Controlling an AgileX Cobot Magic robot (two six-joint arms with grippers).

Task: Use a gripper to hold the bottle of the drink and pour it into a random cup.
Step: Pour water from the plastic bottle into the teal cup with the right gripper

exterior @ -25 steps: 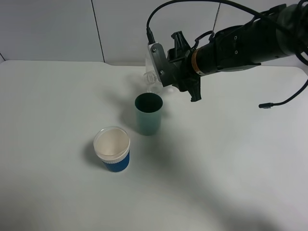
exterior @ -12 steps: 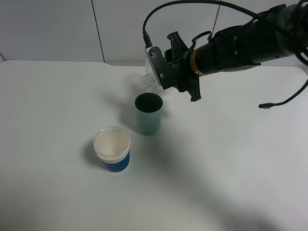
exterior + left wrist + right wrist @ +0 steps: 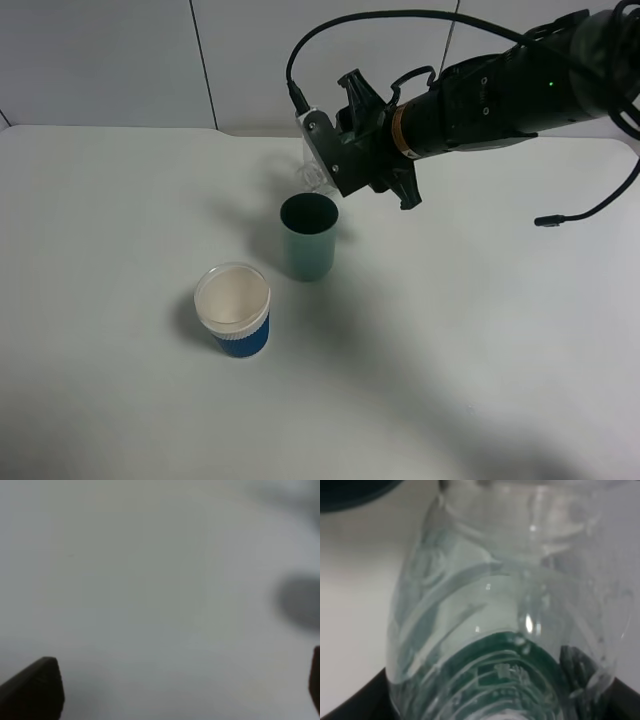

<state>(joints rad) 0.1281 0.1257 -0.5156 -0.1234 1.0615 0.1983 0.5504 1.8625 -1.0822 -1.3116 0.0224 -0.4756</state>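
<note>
The teal-green cup (image 3: 307,238) stands upright in the middle of the white table. My right gripper (image 3: 330,160) is shut on the clear bottle (image 3: 311,170), which is tilted with its neck down toward the cup's far rim. The right wrist view is filled by the bottle (image 3: 495,610), its dark green label near the fingers, and shows a sliver of the cup's dark rim (image 3: 350,492). The left wrist view shows only two dark fingertips (image 3: 35,690) spread wide over blurred bare table. The left arm is out of the high view.
A blue cup with a white rim (image 3: 233,308) stands in front and to the left of the teal cup. A black cable end (image 3: 548,220) hangs over the table's right side. The wall runs behind the table's far edge.
My right gripper has shifted slightly left and rolled further, tipping the bottle more steeply over the teal cup. The cups have not moved.
</note>
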